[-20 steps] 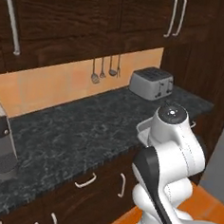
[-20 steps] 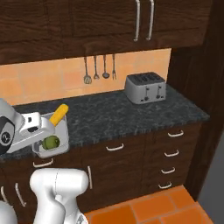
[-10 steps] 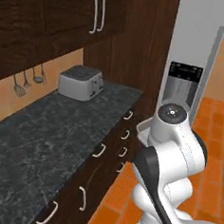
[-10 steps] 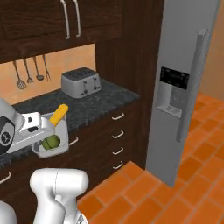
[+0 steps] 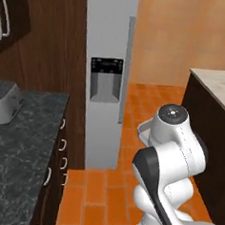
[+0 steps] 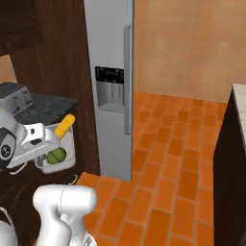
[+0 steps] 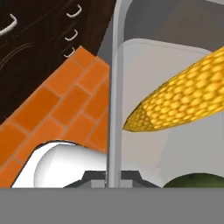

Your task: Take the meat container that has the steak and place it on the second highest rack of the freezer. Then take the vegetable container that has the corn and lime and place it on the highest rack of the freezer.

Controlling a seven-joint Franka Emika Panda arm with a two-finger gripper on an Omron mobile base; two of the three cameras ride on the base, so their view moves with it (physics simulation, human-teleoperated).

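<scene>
Right base view: gripper (image 6: 42, 139) clamped on vegetable container (image 6: 67, 158) rim, carried above orange brick floor (image 6: 168, 158); yellow corn (image 6: 64, 126) overhangs, green lime (image 6: 56, 155) inside. Freezer (image 6: 109, 57) door closed.

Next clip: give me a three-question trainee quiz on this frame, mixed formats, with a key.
1. True or false: the freezer door stands open.
2. What lies in the vegetable container beside the corn?
3. The tool is: A) open over the counter; B) shut on the container's rim; C) on the freezer handle.

Key: 1 false, the door is closed. 2 the lime. 3 B.
</scene>
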